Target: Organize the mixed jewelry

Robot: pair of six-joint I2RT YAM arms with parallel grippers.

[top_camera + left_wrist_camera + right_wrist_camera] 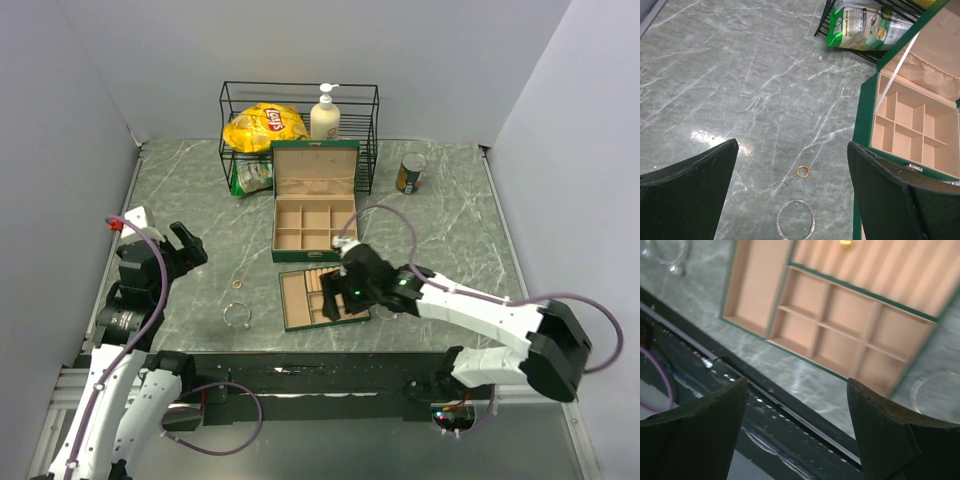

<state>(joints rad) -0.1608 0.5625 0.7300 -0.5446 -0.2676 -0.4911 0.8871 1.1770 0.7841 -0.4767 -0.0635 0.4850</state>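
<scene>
A small gold ring (238,284) and a thin silvery bangle with a bead (237,315) lie on the marble table left of the flat tan-lined tray (300,312). My left gripper (186,243) is open and empty above the table; its wrist view shows the ring (803,171) and the bangle (796,220) between its fingers, below them. My right gripper (335,298) is open and empty over the tray's near side (805,330). A second bangle (936,390) lies on the table right of the tray. A small gold piece (845,242) sits in the tray's ribbed section.
The open green box (314,250) with tan compartments stands behind the tray. A black wire rack (298,130) at the back holds a chip bag, a lotion bottle and a green packet (860,27). A can (410,172) stands at the back right. The table's dark front rail (765,405) is in front of the tray.
</scene>
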